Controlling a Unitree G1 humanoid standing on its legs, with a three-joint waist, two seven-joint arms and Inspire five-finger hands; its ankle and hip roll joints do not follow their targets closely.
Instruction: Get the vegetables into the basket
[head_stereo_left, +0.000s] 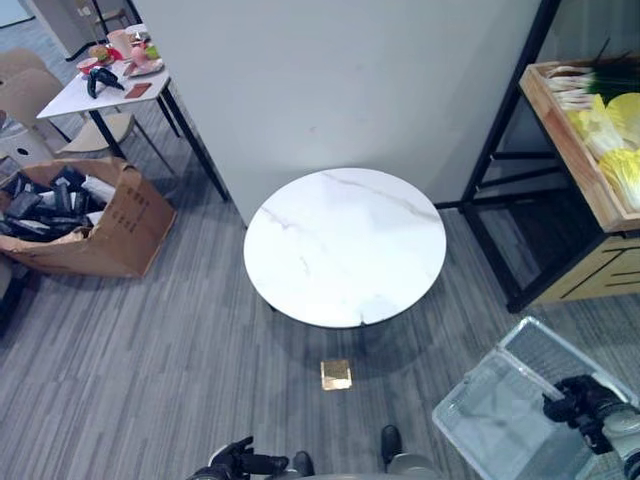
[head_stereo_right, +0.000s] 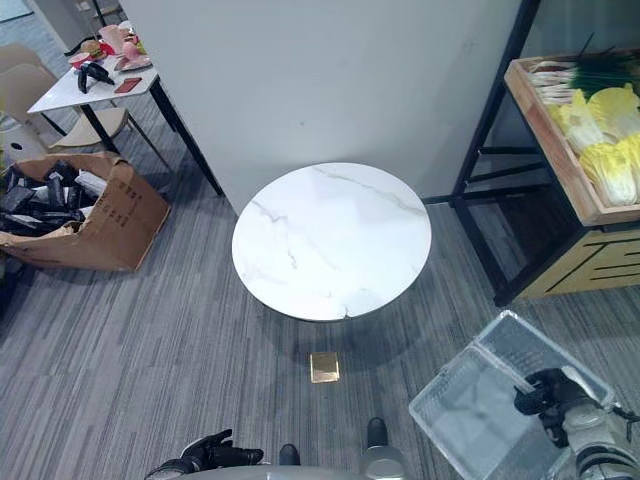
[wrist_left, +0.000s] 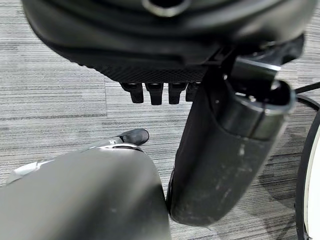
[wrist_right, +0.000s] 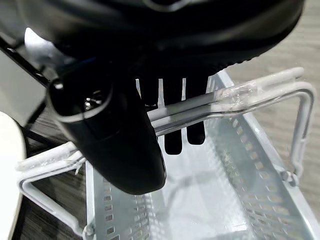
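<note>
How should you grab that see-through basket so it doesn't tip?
Best by the two wire handles swung up together over the basket's middle, reached from above. They meet over the centre, so it should hang level. The right hand does this: its fingers curl round both handles. The basket looks empty.

A pale, perforated plastic basket (head_stereo_right: 480, 405), empty, is hung by its wire handles (wrist_right: 235, 100) from the curled right hand (head_stereo_right: 548, 392), while leafy yellow-green vegetables (head_stereo_right: 600, 140) are stacked well beyond it.

Round white marble worktop (head_stereo_left: 345, 245) in front of me, bare. To my right, a wooden shelf tray (head_stereo_left: 575, 150) holds leafy vegetables (head_stereo_left: 615, 140).
</note>
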